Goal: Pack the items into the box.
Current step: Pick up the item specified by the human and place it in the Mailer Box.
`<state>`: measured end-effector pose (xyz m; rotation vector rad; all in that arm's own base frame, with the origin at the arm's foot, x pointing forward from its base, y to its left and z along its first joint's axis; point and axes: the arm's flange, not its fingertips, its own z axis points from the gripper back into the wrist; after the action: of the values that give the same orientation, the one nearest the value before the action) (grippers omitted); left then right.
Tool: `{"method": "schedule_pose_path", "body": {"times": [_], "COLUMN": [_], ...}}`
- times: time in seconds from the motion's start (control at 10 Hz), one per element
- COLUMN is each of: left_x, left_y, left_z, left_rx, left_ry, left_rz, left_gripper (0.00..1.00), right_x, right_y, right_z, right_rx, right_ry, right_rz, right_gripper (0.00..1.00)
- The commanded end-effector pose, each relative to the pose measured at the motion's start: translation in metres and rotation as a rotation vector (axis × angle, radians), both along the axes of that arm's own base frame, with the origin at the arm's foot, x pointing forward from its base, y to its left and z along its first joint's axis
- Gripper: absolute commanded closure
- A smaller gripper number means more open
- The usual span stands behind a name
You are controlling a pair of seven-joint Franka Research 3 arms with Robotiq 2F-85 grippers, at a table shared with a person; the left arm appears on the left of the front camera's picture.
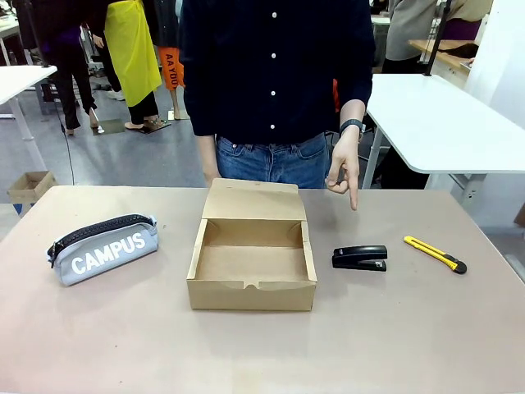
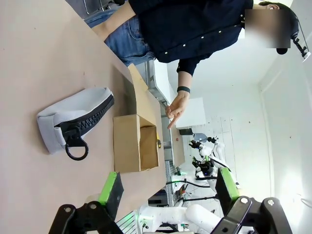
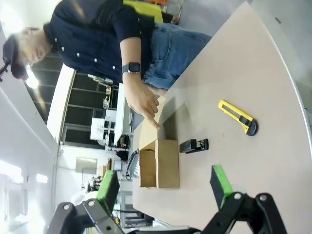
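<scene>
The brown cardboard box (image 1: pixel 252 258) stands open and empty at the table's middle, its lid flap folded back toward the person; it also appears as the box (image 2: pixel 136 143) and the box (image 3: pixel 160 163). To its right lies the black stapler (image 1: pixel 360 258), the same stapler (image 3: pixel 194 146) seen from the right wrist. Further right rests the yellow utility knife (image 1: pixel 435 254), also the knife (image 3: pixel 238 117). The person's hand (image 1: pixel 344 170) points a finger down above the stapler. My left gripper (image 2: pixel 168 190) is open, high off the table. My right gripper (image 3: pixel 165 187) is open too, well away from the items.
A grey zip pouch printed "CAMPUS" (image 1: pixel 103 249) lies on the table's left part, also the pouch (image 2: pixel 73 123). The person stands at the far edge behind the box. A white table (image 1: pixel 443 123) stands behind at the right.
</scene>
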<state>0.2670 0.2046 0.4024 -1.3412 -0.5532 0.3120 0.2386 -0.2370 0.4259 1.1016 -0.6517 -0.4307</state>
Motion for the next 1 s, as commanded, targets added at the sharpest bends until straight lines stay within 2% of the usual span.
{"method": "schedule_pose_path", "body": {"times": [0.0,0.2,0.3,0.4,0.7,0.9], "left_x": [0.001,0.001,0.001,0.001,0.001,0.001], "left_y": [0.000,0.000,0.000,0.000,0.000,0.000], "left_z": [0.000,0.000,0.000,0.000,0.000,0.000], "left_rx": [-0.009,-0.009,-0.009,-0.009,-0.009,-0.009], "left_ry": [-0.032,-0.032,-0.032,-0.032,-0.032,-0.032], "left_rz": [0.003,0.003,0.003,0.003,0.003,0.003], "left_gripper": [0.00,0.00,0.00,0.00,0.00,0.00], "right_x": [0.027,0.067,0.078,0.080,0.060,0.048], "right_y": [0.039,0.120,0.166,0.200,0.299,0.346], "right_z": [0.026,0.035,0.027,0.019,-0.006,-0.031], "right_rx": [-0.192,-0.469,-0.661,-0.783,-0.907,-1.111], "right_ry": [-0.045,-0.069,-0.098,-0.149,-0.381,-0.397], "right_rz": [0.200,0.542,0.785,1.022,1.614,1.732], "right_gripper": [0.00,0.00,0.00,0.00,0.00,0.00]}}
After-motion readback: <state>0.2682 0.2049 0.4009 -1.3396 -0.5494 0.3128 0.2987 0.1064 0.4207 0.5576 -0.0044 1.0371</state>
